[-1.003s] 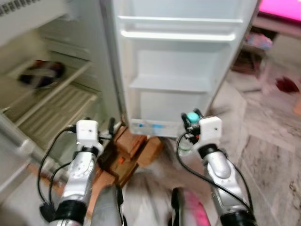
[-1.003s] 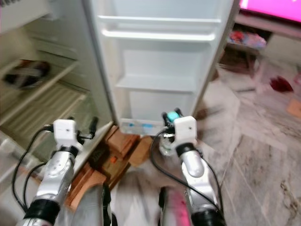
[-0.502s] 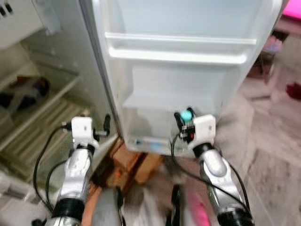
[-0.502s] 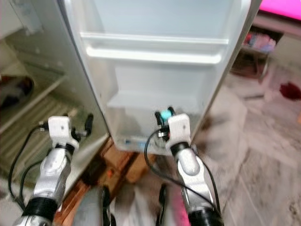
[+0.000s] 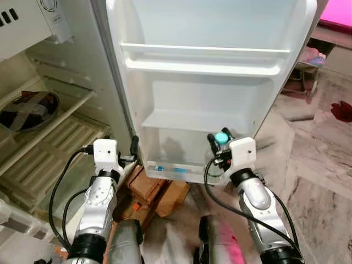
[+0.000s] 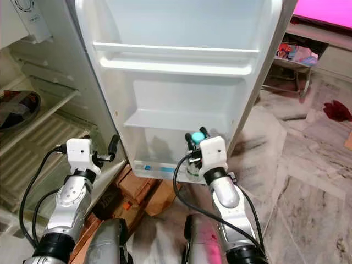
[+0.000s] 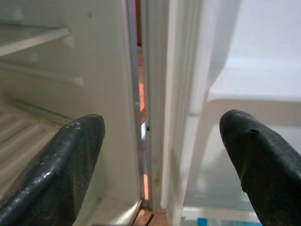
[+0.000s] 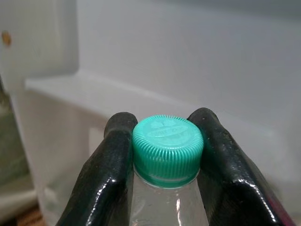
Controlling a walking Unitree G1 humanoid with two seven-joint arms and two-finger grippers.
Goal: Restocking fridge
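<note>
My right gripper (image 5: pixel 219 142) is shut on a clear plastic bottle (image 8: pixel 168 207) just under its teal cap (image 8: pixel 167 146), and holds it upright in front of the lowest shelf of the open fridge door (image 5: pixel 214 82). The cap (image 6: pixel 196 136) shows between the two black fingers (image 8: pixel 113 165). My left gripper (image 5: pixel 132 147) is open with nothing between its fingers (image 7: pixel 56 174); it hangs by the door's hinge edge, beside the fridge body.
The door has an upper rail shelf (image 5: pixel 206 63), a middle ledge (image 5: pixel 192 121) and a bottom bin (image 5: pixel 176 168). Inside the fridge at the left a dark bowl (image 5: pixel 25 110) sits on a glass shelf. Brown cardboard (image 5: pixel 157 190) lies on the floor below the door. Marble floor spreads to the right.
The camera has moved closer and the picture has steadied. My right gripper with the bottle now stands nearer the door's bottom bin. The left gripper remains open by the hinge.
</note>
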